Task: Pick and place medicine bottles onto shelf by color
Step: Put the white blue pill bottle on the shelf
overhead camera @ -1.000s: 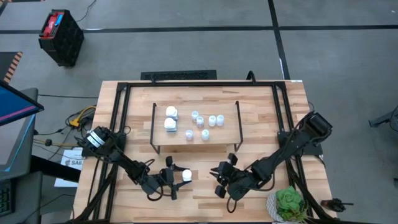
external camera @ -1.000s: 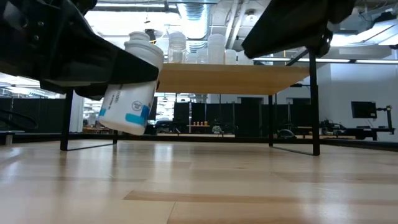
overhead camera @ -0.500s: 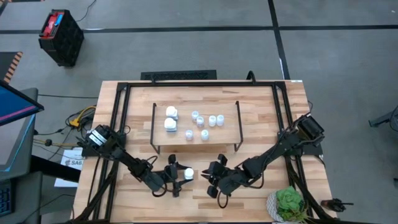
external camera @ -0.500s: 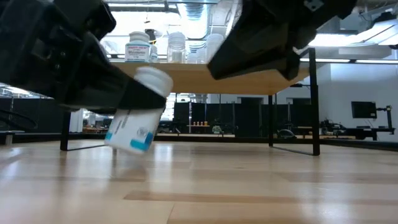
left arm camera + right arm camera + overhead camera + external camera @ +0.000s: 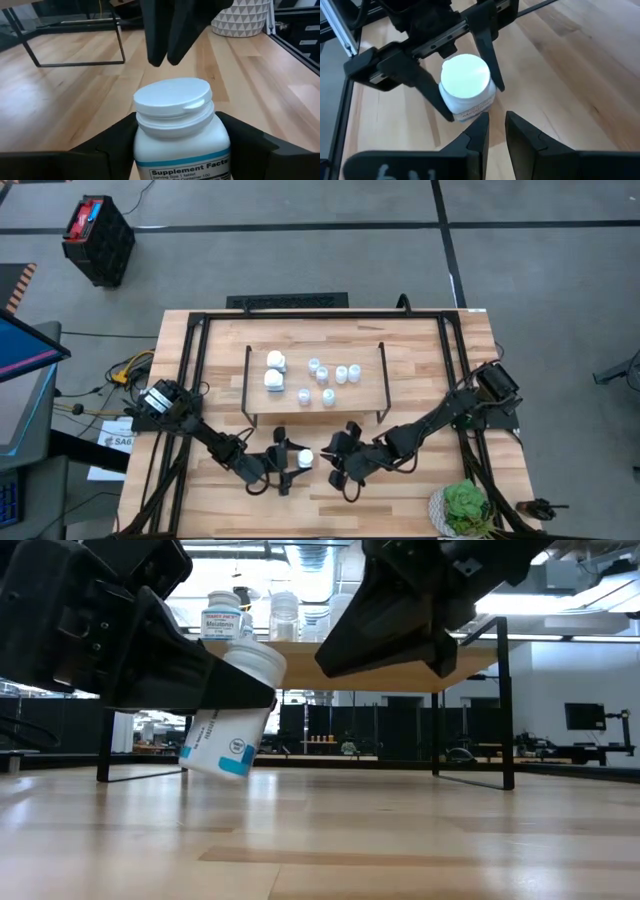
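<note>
A white medicine bottle point(image 5: 305, 459) with a blue-banded label hangs tilted in front of the shelf, with my left gripper point(image 5: 292, 460) shut on it. My right gripper point(image 5: 496, 125) stands just right of the bottle's cap point(image 5: 466, 75). Its fingers are a narrow gap apart, point at the cap and hold nothing. The shelf point(image 5: 360, 395) is a light-wood board on black legs. It carries two white bottles point(image 5: 273, 370) at its left and several small pale ones point(image 5: 330, 380) to their right. My left gripper pinches the bottle's body just under the cap point(image 5: 150, 150) between its two fingers point(image 5: 110, 147), one on each side. The fingers come nearly level from the table's left and lie across the bottle. The bottle point(image 5: 232, 710) is lifted clear of the table, tilted with its cap up and toward the right.
A green plant in a patterned pot point(image 5: 463, 508) stands at the table's near right corner. The shelf's black legs point(image 5: 505, 710) rise just beyond the two grippers. Bare tabletop point(image 5: 300, 505) lies toward the near edge.
My right gripper has moved toward the table's left and a little down, closing in on the bottle's cap. Its finger gap is unchanged. The bottle stays tilted in my left gripper, clear of the table.
</note>
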### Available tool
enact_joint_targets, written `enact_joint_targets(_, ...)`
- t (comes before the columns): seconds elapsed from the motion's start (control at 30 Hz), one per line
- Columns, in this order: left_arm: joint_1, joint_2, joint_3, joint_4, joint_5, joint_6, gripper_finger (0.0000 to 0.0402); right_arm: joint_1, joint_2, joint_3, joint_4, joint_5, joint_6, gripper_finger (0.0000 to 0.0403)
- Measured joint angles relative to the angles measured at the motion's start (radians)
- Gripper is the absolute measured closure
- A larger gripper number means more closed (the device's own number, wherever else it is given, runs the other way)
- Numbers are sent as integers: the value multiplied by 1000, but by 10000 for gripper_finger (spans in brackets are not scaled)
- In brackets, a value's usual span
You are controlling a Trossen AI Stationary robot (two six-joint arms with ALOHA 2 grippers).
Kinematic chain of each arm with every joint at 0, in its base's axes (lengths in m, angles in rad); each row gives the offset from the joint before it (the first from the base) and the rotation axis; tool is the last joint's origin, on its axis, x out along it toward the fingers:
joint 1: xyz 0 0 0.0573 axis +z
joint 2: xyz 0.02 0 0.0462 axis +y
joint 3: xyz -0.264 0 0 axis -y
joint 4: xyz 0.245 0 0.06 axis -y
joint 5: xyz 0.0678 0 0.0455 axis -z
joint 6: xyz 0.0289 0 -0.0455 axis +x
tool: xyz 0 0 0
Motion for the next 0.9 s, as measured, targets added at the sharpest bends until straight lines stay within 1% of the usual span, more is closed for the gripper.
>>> enact_joint_targets(0.2,20,0,0,0,17,-3,126,-8,0,0,0,-17,-3,317)
enact_joint_targets(0.37,29,0,0,1,32,-5,106,-8,0,0,-7,-24,-3,317)
enact_joint_targets(0.6,29,0,0,66,32,38,100,-5,0,0,-10,-23,0,317)
enact_joint_targets(0.9,29,-1,0,73,31,45,100,-4,0,0,-22,-23,0,317)
